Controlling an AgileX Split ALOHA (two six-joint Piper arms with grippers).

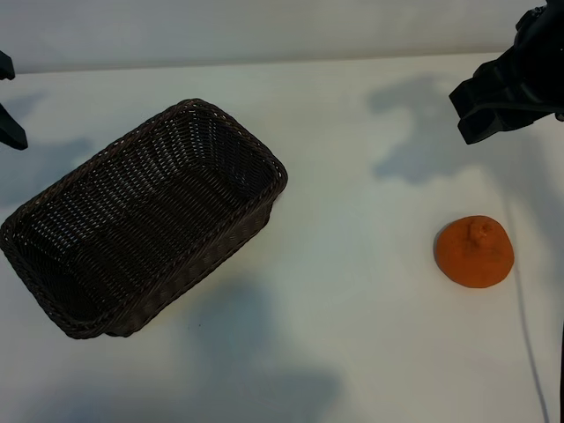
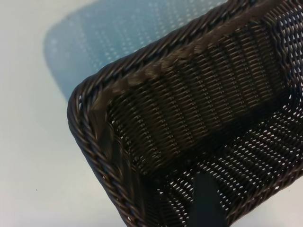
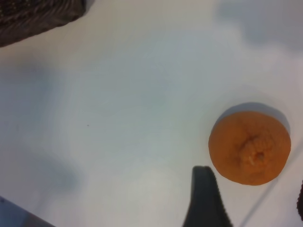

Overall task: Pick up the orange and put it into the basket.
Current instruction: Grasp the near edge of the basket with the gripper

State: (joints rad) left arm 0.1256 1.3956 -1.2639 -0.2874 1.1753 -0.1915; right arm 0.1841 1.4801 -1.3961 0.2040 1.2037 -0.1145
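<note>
The orange [image 1: 474, 251] lies on the white table at the right, knob up, with nothing touching it. It also shows in the right wrist view as the orange [image 3: 250, 147]. My right gripper [image 1: 498, 97] hangs above the table behind the orange; seen from the wrist, the right gripper [image 3: 253, 205] is open and empty, one dark finger [image 3: 203, 198] beside the fruit. The dark wicker basket [image 1: 189, 110] sits slanted at the left. Only a dark edge of the left arm [image 1: 9, 123] shows at the far left. The left gripper [image 2: 156, 179] is open over a basket corner [image 2: 90, 137].
White tabletop [image 1: 352, 291] stretches between basket and orange. A thin shadow [image 1: 524, 326] runs along the table's right side near the orange. The table's back edge meets a pale wall [image 1: 264, 31].
</note>
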